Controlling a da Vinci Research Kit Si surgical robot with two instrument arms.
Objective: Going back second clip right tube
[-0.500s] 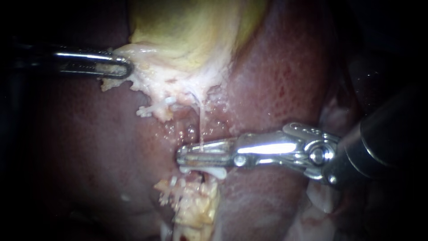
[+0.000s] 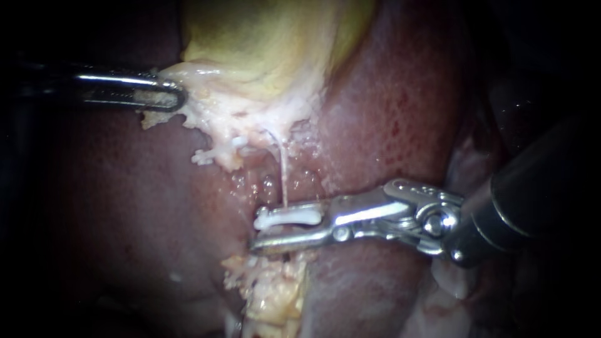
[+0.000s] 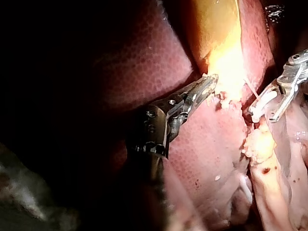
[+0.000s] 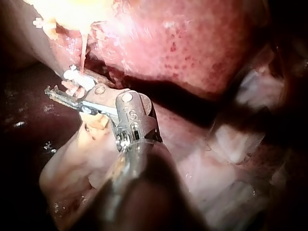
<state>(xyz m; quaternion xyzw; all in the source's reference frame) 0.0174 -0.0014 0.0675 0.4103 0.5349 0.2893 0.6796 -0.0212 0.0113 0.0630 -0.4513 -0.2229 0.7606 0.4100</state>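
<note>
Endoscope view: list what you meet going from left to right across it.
Left instrument → gallbladder, whose pale edge its jaws are shut on → right instrument, jaws open. Left out: the tube and the clip, which overlap the right jaws.

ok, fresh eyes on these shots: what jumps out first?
The white clip stands out first: it sits on the thin tube mid-scene, between the open jaws of the right instrument. Next is the yellow gallbladder above it, its pale edge gripped by the left instrument, with dark red liver all around.
</note>
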